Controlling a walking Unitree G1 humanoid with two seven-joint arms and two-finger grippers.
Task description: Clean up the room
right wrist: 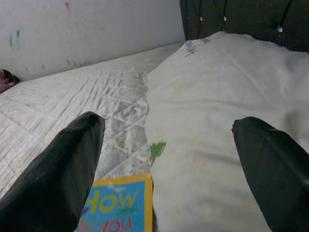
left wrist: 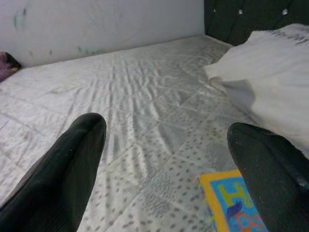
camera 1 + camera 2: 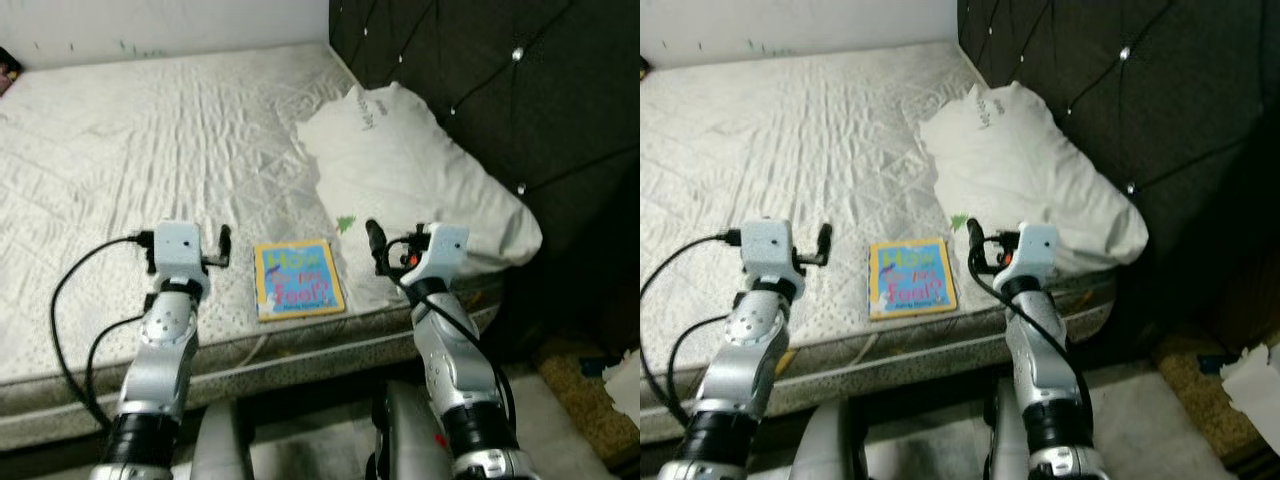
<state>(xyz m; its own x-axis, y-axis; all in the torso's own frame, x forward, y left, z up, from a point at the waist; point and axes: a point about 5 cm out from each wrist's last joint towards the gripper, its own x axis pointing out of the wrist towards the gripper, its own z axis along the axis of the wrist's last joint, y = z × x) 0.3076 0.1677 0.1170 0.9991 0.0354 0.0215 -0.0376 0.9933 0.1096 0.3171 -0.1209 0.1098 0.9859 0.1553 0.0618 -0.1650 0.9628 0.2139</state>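
A children's book (image 3: 297,279) with a yellow border and a blue cover lies flat near the front edge of the mattress (image 3: 150,130). My left gripper (image 3: 222,246) hovers just left of the book, open and holding nothing. In the left wrist view its fingers (image 2: 72,159) stand wide apart, with the book's corner (image 2: 231,203) beside one of them. My right gripper (image 3: 375,243) is open just right of the book, at the edge of a white pillow (image 3: 420,170). The right wrist view has the book (image 1: 118,208) and the pillow (image 1: 222,106) between its spread fingers.
A dark tufted headboard (image 3: 520,90) rises on the right behind the pillow. A small dark purple thing (image 3: 8,72) sits at the mattress's far left, by the white wall. On the floor at the right lie a brownish rug (image 3: 575,385) and something white (image 3: 625,385).
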